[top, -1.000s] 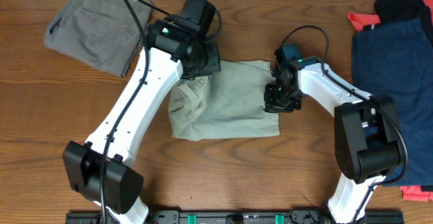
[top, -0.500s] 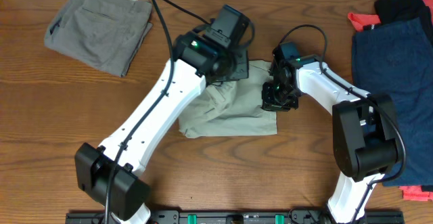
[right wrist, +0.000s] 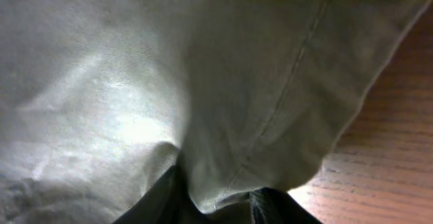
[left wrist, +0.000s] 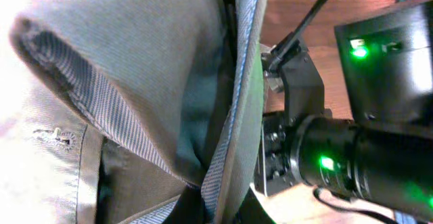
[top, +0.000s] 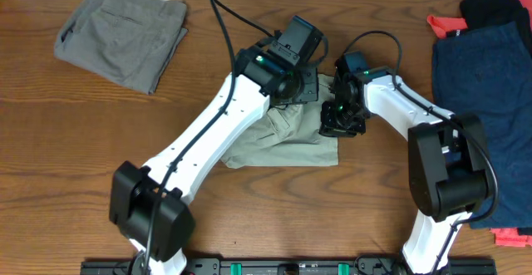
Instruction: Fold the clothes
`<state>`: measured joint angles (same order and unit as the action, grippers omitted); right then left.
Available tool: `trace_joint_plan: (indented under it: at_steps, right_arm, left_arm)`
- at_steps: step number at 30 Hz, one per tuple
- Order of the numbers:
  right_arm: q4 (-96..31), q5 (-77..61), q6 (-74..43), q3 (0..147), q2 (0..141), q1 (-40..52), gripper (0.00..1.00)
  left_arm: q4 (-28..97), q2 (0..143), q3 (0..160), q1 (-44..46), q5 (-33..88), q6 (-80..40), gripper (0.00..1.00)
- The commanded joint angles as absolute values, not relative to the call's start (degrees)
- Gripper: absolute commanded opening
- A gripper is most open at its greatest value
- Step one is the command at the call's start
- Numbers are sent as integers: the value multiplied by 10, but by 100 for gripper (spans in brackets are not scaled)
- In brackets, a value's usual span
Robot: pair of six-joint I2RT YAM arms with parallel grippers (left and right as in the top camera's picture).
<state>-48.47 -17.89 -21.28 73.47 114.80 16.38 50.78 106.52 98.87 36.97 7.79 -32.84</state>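
Note:
The light khaki shorts (top: 287, 138) lie at the table's middle, partly doubled over. My left gripper (top: 301, 84) is shut on their waistband edge, whose pale blue lining (left wrist: 230, 116) shows in the left wrist view, and holds it over the right part of the shorts. My right gripper (top: 342, 119) is part open at the shorts' right edge (right wrist: 223, 183), close beside the left gripper. A grey-olive pair (top: 120, 34) lies folded at the back left. A dark navy pair (top: 482, 84) lies at the right.
A red garment (top: 449, 24) and a black one (top: 497, 7) lie at the back right by the navy pair. More red cloth (top: 514, 238) shows at the front right edge. The right arm's body (left wrist: 352, 163) is close to the left wrist.
My left gripper has carried the waistband edge rightward across the shorts, folding them narrower. It now sits beside the right gripper, which has stayed in place.

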Motion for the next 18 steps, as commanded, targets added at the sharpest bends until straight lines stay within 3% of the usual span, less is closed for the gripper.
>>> trace_joint_plan:
  at_steps: [1, 4, 8, 9, 12, 13, 18]
  right_arm:
    - [-519, -181, -190, 738, 1180, 143, 24]
    - [-560, -183, -170, 763, 1168, 108, 23]
    - [-604, -185, -135, 793, 1138, 62, 30]
    - [-612, -185, -126, 799, 1130, 53, 36]
    - [-632, -185, -106, 810, 1100, 22, 73]
    - [-637, -185, -105, 810, 1092, 13, 79]
    - [-653, -185, -96, 810, 1075, -19, 81]
  left_arm:
    - [504, 1078, 984, 371, 85, -334, 6]
    - [502, 1088, 984, 371, 85, -334, 6]
    - [495, 1102, 984, 371, 85, -334, 8]
    - [493, 1107, 984, 371, 85, -336, 9]
    - [491, 1119, 984, 371, 85, -345, 11]
    - [491, 1122, 984, 371, 86, -350, 9]
    - [491, 1133, 984, 374, 86, -366, 11]
